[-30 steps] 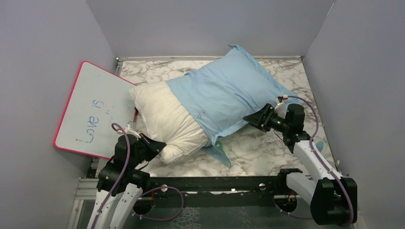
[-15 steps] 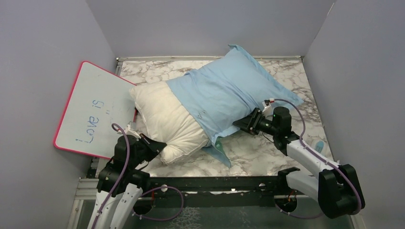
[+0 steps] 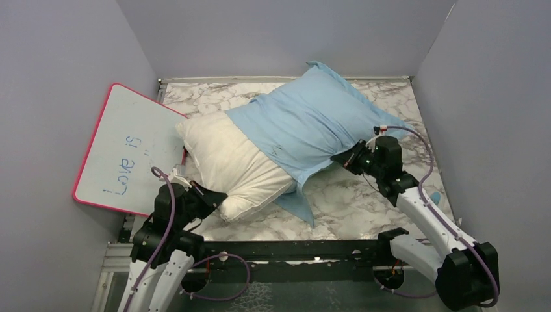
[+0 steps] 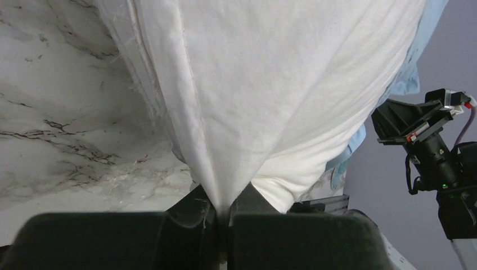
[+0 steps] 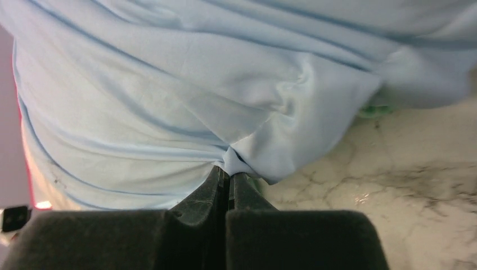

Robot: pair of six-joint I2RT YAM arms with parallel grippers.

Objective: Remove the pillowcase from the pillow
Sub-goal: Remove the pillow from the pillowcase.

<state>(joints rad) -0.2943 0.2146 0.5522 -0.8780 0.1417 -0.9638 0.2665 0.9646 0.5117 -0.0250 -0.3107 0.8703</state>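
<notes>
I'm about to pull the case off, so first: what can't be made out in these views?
- Far end of the pillow: top view, covered by the case.
- Whether the right jaws pinch pillow along with case: right wrist view, folds hide it.
- Writing on the whiteboard after "Love is": top view, too faint and small.
- Teal thing beside the right arm: top view, mostly behind the arm.

Noted light blue with a small dark mark on pillowcase (image 3: 312, 117), green sliver at its underside. Cream-white on pillow (image 3: 227, 162). White marble with grey veining on table (image 3: 364, 201). Pink frame, blue lettering on whiteboard (image 3: 130, 149). Grey-lilac on walls (image 3: 65, 65).
</notes>
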